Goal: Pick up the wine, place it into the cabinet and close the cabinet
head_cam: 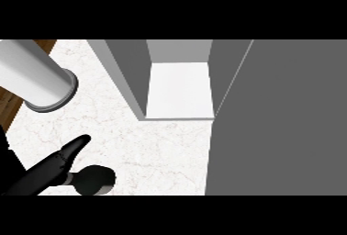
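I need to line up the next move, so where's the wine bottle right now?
In the head view the wine is at lower left on the counter, under the left hand, in front of the open cabinet.

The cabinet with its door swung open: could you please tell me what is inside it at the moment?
Inside the cabinet only a bare white shelf floor and grey walls show; no wine is visible there. The open door covers everything to the right, and the compartment's upper part is out of view.

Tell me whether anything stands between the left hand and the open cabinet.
Nothing visible does. Only bare marble counter lies between the left hand and the cabinet's white shelf. The cabinet door is swung open at the right, clear of that path.
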Robot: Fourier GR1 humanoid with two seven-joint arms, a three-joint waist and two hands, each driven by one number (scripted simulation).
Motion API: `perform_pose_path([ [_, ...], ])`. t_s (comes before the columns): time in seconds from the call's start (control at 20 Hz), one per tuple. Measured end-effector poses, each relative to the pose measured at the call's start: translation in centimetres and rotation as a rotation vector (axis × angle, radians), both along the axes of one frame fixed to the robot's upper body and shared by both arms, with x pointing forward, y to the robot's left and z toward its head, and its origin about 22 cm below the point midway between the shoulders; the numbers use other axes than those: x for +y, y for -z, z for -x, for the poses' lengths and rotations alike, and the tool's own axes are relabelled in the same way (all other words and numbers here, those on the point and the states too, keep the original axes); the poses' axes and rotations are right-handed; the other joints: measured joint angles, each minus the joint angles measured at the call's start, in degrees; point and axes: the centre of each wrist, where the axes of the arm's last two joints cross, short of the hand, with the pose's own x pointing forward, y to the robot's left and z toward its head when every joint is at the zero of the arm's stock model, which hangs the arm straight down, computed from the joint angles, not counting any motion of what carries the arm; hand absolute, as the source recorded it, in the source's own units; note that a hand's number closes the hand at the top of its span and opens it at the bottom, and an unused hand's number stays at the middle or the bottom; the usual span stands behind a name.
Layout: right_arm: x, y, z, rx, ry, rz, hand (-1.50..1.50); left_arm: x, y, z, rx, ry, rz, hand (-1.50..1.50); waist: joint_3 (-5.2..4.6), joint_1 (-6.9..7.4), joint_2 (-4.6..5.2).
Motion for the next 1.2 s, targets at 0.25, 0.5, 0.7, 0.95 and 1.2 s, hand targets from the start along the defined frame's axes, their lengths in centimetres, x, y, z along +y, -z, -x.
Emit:
perform_pose_path([
  [0.25, 0.3, -1.5, 1.4, 0.02, -0.061, -0.015, -1.5, -3.5, -1.4, 1.1, -0.019, -0.043, 0.049, -1.5, 0.11, -0.19, -0.02],
  [0.5, 0.1, -2.3, 2.3, 0.028, -0.073, -0.016, -1.5, -5.9, -2.5, 1.8, -0.021, -0.044, 0.046, -1.5, 0.17, -0.04, -0.05],
  [0.7, 0.5, -2.6, 2.3, 0.041, -0.08, -0.022, -1.5, -7.2, -3.6, 2.3, -0.016, -0.035, 0.032, -1.5, 0.18, 0.33, -0.17],
  [0.95, 0.7, -3.0, 2.1, 0.047, -0.073, -0.022, -1.5, -8.2, -5.0, 3.1, -0.013, -0.046, 0.023, -1.5, 0.16, 0.61, -0.28],
  [1.2, 0.8, -3.3, 2.0, 0.054, -0.073, -0.013, -1.5, -9.1, -6.3, 3.5, -0.029, -0.084, -0.025, -1.5, 0.15, 0.62, -0.42],
])
